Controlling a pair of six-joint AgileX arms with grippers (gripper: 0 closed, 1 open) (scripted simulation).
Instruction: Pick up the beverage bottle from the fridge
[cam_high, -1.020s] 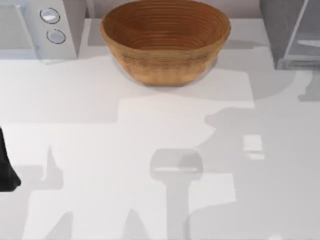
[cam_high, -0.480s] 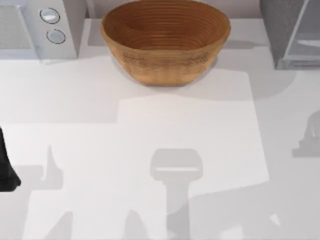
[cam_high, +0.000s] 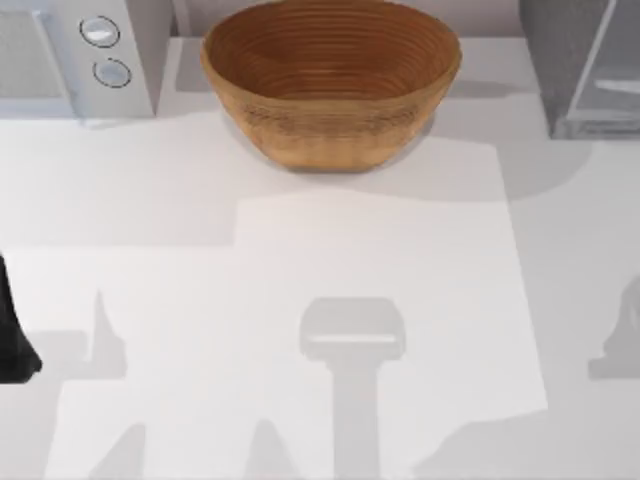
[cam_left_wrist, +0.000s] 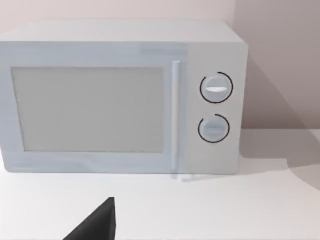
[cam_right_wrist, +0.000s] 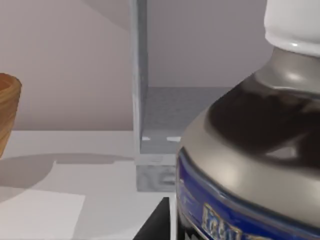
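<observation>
- Closest to you, in the right wrist view, the beverage bottle (cam_right_wrist: 250, 150) is looming right against the camera, clear of the fridge (cam_right_wrist: 150, 125) behind it; whether the right gripper's fingers are clenching it, you cannot tell.
- The lift looks mostly done; carrying clear remains.
- The left arm (cam_high: 12, 330) is idling at the table's left edge, facing the microwave (cam_left_wrist: 120, 95), fingers' state unclear.
- Farthest back, the woven bowl (cam_high: 330, 80) is sitting.

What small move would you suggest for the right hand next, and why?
Probably lift the right hand slightly: the beverage bottle sits right against it, in front of the fridge, whose open compartment stands behind. I cannot confirm the grip. The left arm is parked at the top view's left edge.
</observation>
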